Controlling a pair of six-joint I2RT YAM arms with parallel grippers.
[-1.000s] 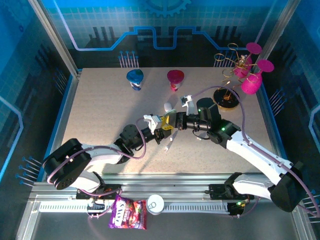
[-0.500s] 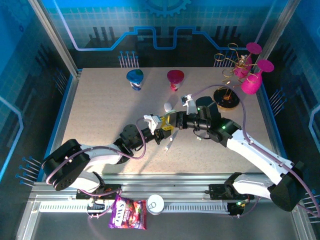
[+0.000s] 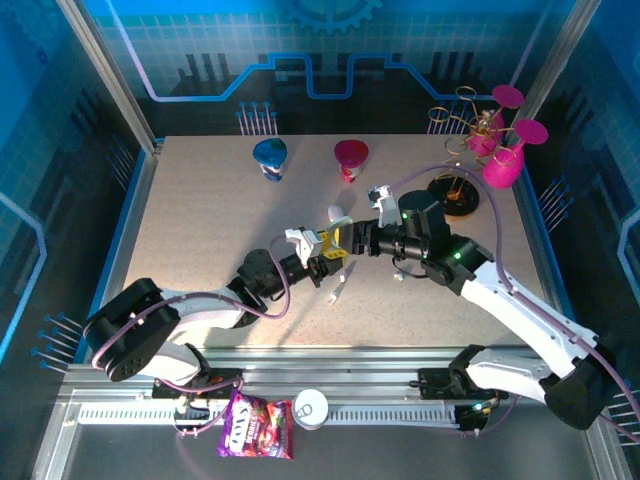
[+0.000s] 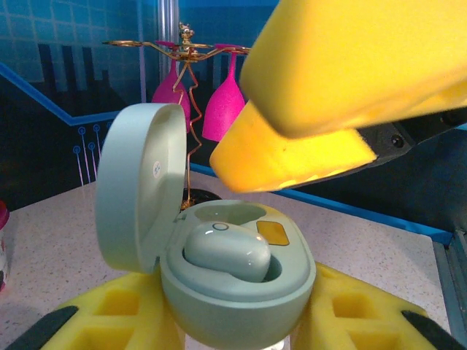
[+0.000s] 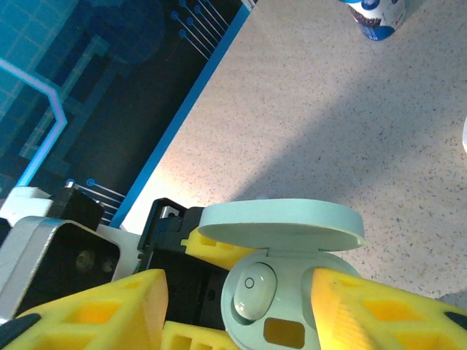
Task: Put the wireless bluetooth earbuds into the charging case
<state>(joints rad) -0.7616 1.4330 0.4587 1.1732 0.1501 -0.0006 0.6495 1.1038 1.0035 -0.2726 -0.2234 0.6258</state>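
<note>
R end effector point(image 3: 345, 239) shifted back a bit, fingers spread over case point(image 4: 235, 292); L end effector point(image 3: 326, 249) gripping case w/ lid up, 1 earbud point(image 4: 226, 251) seated.

Pale mint-green case point(image 4: 241, 299) and earbud point(image 4: 226, 251), bright yellow fingers point(image 4: 343, 65), speckled beige counter point(image 5: 350, 124), magenta glasses point(image 4: 222, 106) on a gold wire rack point(image 4: 186, 55)

Nothing here reads clearly. The purple snack bag point(image 3: 255, 424) lying in front of the table carries pale block lettering, too blurred to spell out. Inside the open lid point(image 4: 139, 189) of the mint case point(image 4: 233, 310) sits a small printed mark, too tiny to make out. The earbud point(image 4: 226, 250) seated in it bears a little ring sign. The blue cup point(image 5: 376, 14) has a white-and-dark label, illegible.
</note>
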